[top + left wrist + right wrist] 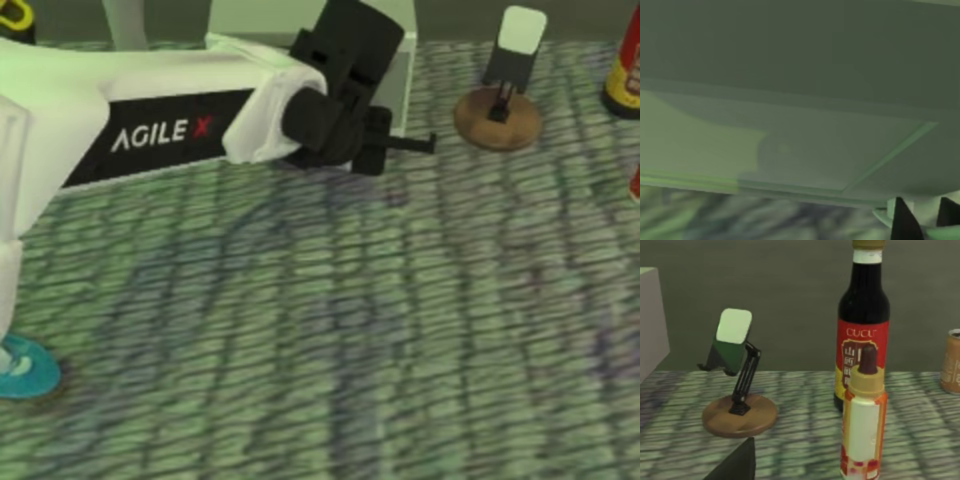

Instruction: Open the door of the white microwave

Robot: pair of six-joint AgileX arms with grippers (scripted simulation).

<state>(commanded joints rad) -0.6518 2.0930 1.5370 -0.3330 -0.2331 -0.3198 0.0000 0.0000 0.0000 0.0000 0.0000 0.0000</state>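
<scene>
Left end effector [385,148] sits against the microwave [400,60] at the table's [320,350] far edge; whether its fingers grip the door [805,150] I cannot tell (right arm unseen overhead). Risk: fingers slipping off, or dragging the light microwave.

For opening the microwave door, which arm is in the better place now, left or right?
Left, probably. In the top view the left gripper is already at the front of the white microwave, and its wrist view is filled by a pale panel. The right arm is absent from the top view.
</scene>
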